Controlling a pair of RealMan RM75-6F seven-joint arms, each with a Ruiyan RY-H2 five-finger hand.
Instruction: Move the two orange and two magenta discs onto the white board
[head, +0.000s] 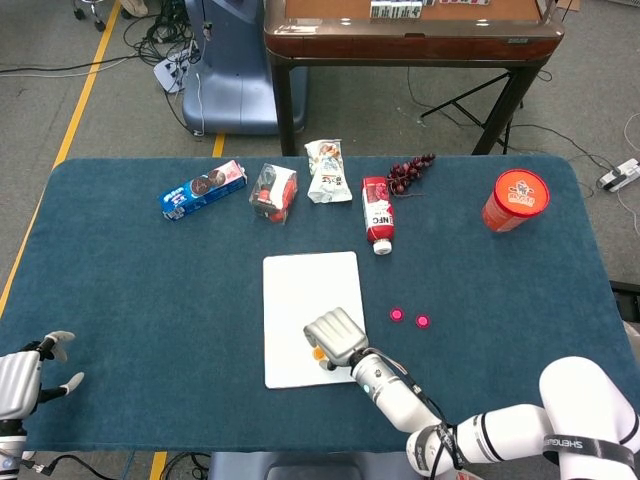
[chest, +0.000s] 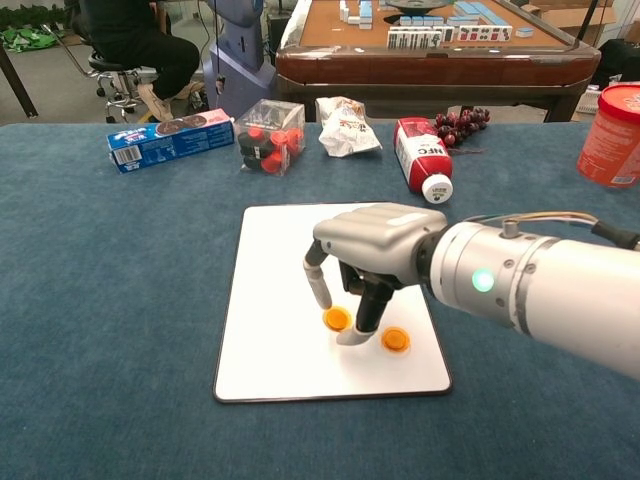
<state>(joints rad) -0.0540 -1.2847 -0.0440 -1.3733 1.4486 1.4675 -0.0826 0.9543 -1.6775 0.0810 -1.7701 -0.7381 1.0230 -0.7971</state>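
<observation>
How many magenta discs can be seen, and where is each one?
2. Both lie on the blue table right of the white board: one magenta disc nearer the board, the other magenta disc just beyond. The chest view hides them.
</observation>
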